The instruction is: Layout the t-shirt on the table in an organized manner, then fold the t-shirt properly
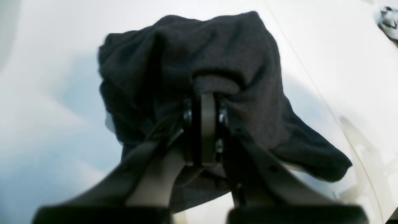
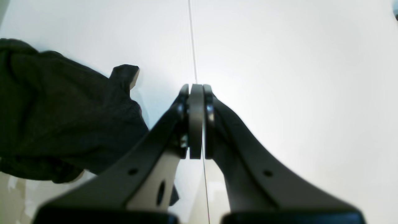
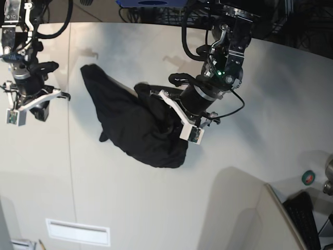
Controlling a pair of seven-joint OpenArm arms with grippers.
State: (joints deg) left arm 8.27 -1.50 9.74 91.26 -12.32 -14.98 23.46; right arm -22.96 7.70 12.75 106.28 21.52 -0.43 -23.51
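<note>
The black t-shirt (image 3: 136, 124) lies crumpled in a heap on the off-white table (image 3: 218, 208), with no print showing. My left gripper (image 1: 203, 95) is shut on a bunched fold of the t-shirt (image 1: 186, 53), and fabric bulges over its tips; in the base view this left gripper (image 3: 155, 96) digs into the heap's upper right part. My right gripper (image 2: 196, 87) is shut with nothing in it, hovering over the table's seam line (image 2: 192, 40). The t-shirt (image 2: 62, 124) lies just left of it. In the base view the right gripper (image 3: 62, 95) sits left of the shirt.
A green tape roll (image 3: 308, 177) and a dark keyboard (image 3: 302, 219) sit at the table's right edge. A white rectangular label (image 3: 78, 232) lies near the front. A grey object (image 1: 388, 21) shows at the far corner of the left wrist view.
</note>
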